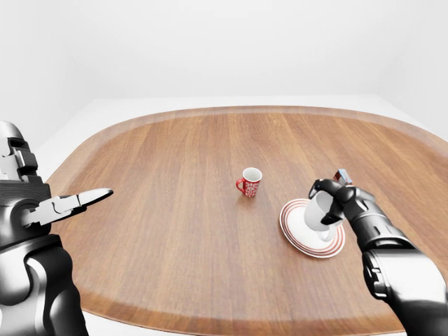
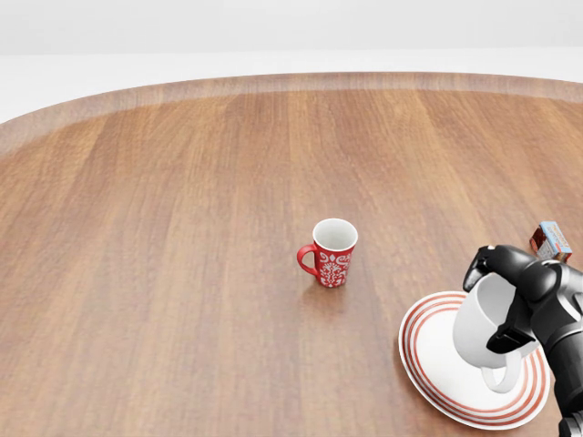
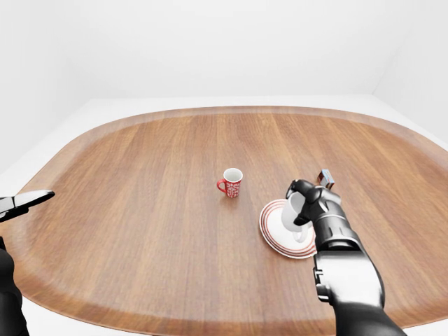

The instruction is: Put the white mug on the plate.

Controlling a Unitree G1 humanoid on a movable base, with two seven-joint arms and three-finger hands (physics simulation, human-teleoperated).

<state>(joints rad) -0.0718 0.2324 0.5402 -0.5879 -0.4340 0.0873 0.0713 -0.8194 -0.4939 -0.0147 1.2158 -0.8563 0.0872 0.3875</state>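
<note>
The white mug is tilted, mouth toward the upper left of the head view, its handle hanging low over the plate. My right hand is shut on the mug, black fingers wrapped over its rim and side. The plate is white with red rings and lies at the lower right of the head view. Whether the mug's base touches the plate I cannot tell. My left hand hovers at the left of the left-eye view, fingers stretched out, holding nothing.
A red patterned mug stands upright near the middle of the oval wooden table, left of the plate. A small red and blue box lies just above the plate, behind my right hand.
</note>
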